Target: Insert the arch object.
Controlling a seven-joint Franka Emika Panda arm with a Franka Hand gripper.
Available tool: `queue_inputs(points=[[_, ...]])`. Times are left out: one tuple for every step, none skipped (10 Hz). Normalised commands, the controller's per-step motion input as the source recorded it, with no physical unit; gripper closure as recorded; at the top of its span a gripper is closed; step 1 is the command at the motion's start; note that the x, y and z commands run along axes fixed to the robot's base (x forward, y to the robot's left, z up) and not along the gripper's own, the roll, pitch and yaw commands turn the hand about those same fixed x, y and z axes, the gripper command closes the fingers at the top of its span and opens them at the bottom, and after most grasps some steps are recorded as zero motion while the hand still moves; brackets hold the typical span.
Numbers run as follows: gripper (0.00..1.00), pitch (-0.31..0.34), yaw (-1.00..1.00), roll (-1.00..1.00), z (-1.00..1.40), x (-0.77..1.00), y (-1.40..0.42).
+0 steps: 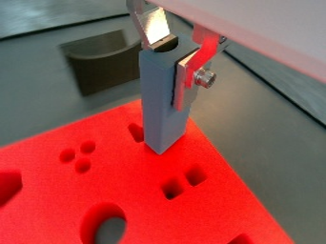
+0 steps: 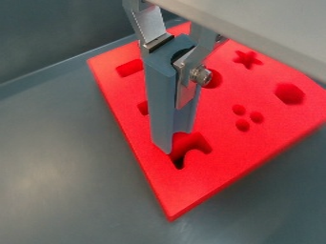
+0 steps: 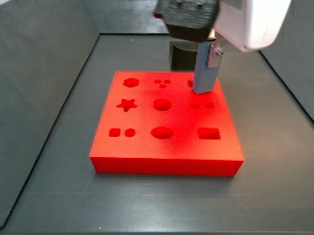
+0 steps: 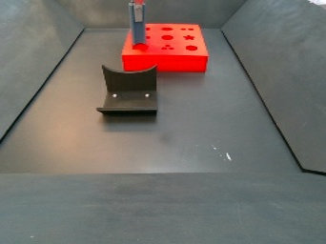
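Red board (image 3: 166, 138) lies on the grey surface (image 4: 192, 124). Above its far right part, the pincer (image 2: 169, 143) stands closed on the arch object (image 1: 166, 100), tip touching a recess.

No text, label, brand, number or sign can be read anywhere: none on the red board (image 3: 166, 151), the fixture (image 4: 129, 91), or the end effector (image 3: 207, 69) above the board.

Floor (image 4: 192, 133) btwn fixture (image 4: 128, 92) & red board (image 4: 192, 59) open; gripper (image 3: 207, 90) over board.
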Motion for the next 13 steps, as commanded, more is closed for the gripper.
queue_inputs(points=[[1.00,0.000,-0.99,0.00,0.00,0.09,0.06],[1.00,0.000,-0.90,0.00,0.00,0.06,0.13],[1.00,0.000,-0.78,-0.03,0.00,0.03,0.21],[1.00,0.000,-0.82,-0.01,0.00,0.03,0.20],[1.00,0.000,-0.65,-0.06,0.05,0.00,0.30],[1.00,0.000,-0.17,-0.05,0.00,-0.10,0.20],[1.00,0.000,0.00,0.00,-0.02,0.00,0.00],[1.00,0.000,0.11,0.02,-0.01,-0.05,-0.08],[1.00,0.000,0.21,0.00,0.00,-0.05,-0.11],[1.00,0.000,0.23,0.00,0.02,-0.11,0.00],[1.00,0.000,0.16,-0.06,0.04,-0.16,0.10],[1.00,0.000,0.08,-0.12,0.03,0.00,0.29],[1.00,0.000,0.04,-0.14,0.00,-0.02,0.35]])
